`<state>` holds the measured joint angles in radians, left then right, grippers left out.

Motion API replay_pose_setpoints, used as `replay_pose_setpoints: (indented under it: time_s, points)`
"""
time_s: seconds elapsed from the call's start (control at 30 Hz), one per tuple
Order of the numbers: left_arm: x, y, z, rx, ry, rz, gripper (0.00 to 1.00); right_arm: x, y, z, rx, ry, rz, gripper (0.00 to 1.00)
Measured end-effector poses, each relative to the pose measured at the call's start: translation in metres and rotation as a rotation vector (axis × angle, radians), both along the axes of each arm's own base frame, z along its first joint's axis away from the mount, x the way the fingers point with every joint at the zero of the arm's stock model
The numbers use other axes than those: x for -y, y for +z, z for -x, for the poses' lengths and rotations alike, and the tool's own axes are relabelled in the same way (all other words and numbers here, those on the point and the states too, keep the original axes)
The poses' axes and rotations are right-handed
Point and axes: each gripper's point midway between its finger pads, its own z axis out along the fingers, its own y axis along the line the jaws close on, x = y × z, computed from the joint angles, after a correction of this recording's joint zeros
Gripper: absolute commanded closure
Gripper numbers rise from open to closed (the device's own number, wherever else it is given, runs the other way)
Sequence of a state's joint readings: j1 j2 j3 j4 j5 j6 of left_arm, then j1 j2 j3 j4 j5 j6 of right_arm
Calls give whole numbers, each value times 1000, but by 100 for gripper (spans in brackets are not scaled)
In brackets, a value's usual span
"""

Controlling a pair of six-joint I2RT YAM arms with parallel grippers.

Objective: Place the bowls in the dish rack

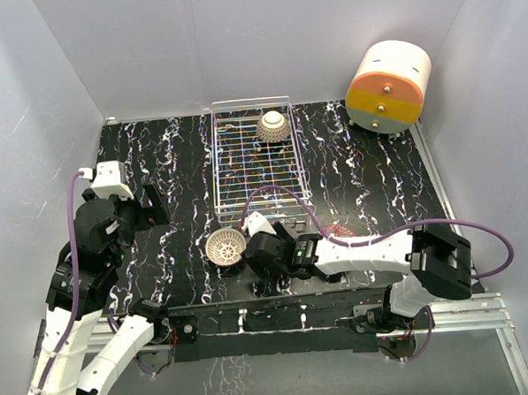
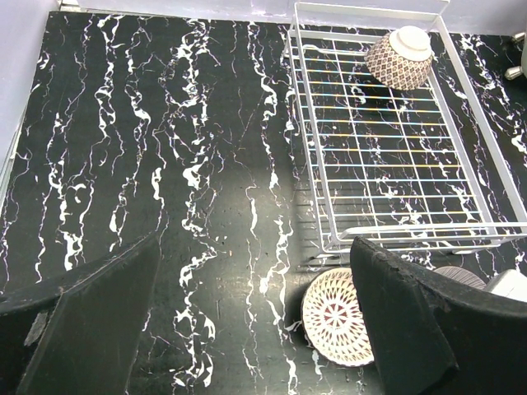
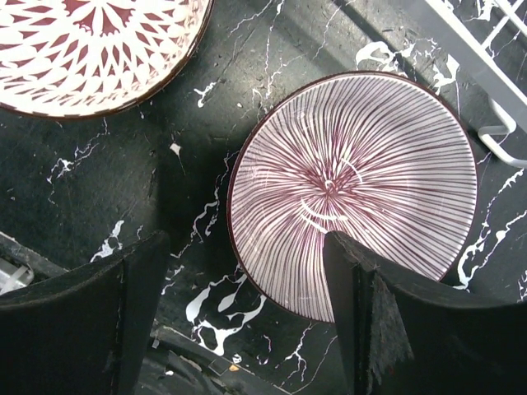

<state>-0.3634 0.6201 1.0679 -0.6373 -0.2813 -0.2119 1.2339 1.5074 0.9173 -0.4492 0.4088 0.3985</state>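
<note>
The silver wire dish rack [image 1: 256,176] lies mid-table and holds one upside-down bowl [image 1: 273,124] at its far end; both show in the left wrist view, the rack [image 2: 395,164] and the bowl [image 2: 399,58]. A white-lattice bowl [image 1: 226,246] sits upright on the table off the rack's near left corner. My right gripper [image 3: 247,321] is open low over a purple-striped bowl [image 3: 354,181], one finger [image 3: 412,329] over its near rim, the other on the table side. My left gripper [image 2: 255,329] is open and empty, left of the lattice bowl [image 2: 333,317]. A red bowl [image 1: 337,230] peeks from behind my right arm.
A cream-and-orange cylindrical drawer unit [image 1: 387,87] stands at the far right corner. White walls close the table on three sides. The rack's near wire edge [image 3: 486,74] lies just beyond the purple-striped bowl. The lattice bowl [image 3: 90,49] sits close to its left.
</note>
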Motion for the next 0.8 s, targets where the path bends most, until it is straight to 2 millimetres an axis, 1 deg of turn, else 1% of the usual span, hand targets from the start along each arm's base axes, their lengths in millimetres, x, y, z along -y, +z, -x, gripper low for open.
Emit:
replay_pose_setpoints:
  time_s: [0.13,0.23,0.3,0.33,0.43,0.5,0.6,0.67,0.8]
  points:
    - [0,0,0,0,1,-2,3,-3,-3,-5,11,-7,-2,25]
    - [0,0,0,0,2,-2,3,-3,-9,-6,11,-10,8,27]
    - [-1,0,0,0,4,-2,3,-1,-14,-8,13,-19,20,30]
    - [-1,0,0,-1,5,-3,3,0,-16,-9,14,-23,27,33]
    - [-3,-2,2,-9,8,-7,3,2,-17,-13,26,-38,32,35]
    - [-3,-3,3,-13,11,-10,3,2,-16,-16,37,-45,28,38]
    - [-4,-4,4,-15,14,-11,3,3,-15,-19,51,-54,31,48]
    - [-5,-4,5,-16,15,-11,3,3,-15,-19,54,-57,33,50]
    - [-6,-3,6,-12,19,-9,3,5,-20,-19,51,-58,39,59]
